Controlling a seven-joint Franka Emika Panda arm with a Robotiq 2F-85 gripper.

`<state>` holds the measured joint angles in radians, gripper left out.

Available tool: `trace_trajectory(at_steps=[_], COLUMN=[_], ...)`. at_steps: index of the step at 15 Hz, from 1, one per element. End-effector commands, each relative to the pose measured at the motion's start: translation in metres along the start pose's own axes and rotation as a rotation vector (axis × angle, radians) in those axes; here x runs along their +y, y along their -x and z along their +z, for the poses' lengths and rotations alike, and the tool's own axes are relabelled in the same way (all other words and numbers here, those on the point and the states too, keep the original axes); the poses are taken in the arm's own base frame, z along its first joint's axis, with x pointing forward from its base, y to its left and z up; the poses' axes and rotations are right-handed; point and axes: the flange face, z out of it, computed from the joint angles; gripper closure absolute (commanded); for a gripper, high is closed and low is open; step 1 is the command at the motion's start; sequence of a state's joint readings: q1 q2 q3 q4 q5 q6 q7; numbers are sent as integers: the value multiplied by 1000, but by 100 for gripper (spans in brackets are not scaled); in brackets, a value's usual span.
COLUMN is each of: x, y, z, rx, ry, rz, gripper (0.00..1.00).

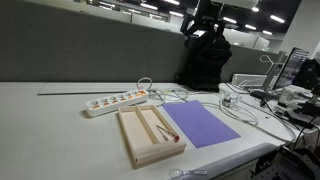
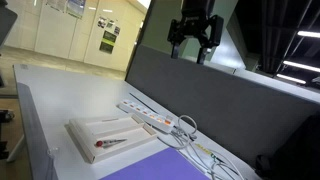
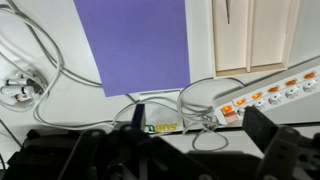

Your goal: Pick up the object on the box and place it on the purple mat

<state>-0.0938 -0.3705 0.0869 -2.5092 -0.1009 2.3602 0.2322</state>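
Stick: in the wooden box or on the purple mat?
In the box: the stick lies inside a compartment; purple mat bare.

In an exterior view the end effector (image 2: 195, 45) hangs high at the upper middle, with open air between it and the worktop (image 1: 50, 120). The purple mat (image 1: 201, 125) lies bare and can be reached from above. A white power strip (image 1: 114, 101) lies just behind the wooden box (image 1: 150, 138). Loose cables (image 1: 240, 108) crowd the mat's upper right. A grey partition (image 1: 90, 50) closes the rear.
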Motion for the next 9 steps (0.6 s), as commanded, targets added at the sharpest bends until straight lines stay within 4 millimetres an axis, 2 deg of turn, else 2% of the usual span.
trace_trajectory(at_steps=[1,9], x=[0,0], y=[0,-1], z=[-1,-1], rx=[0,0], ry=[0,0], rz=[0,0], gripper=[0,0])
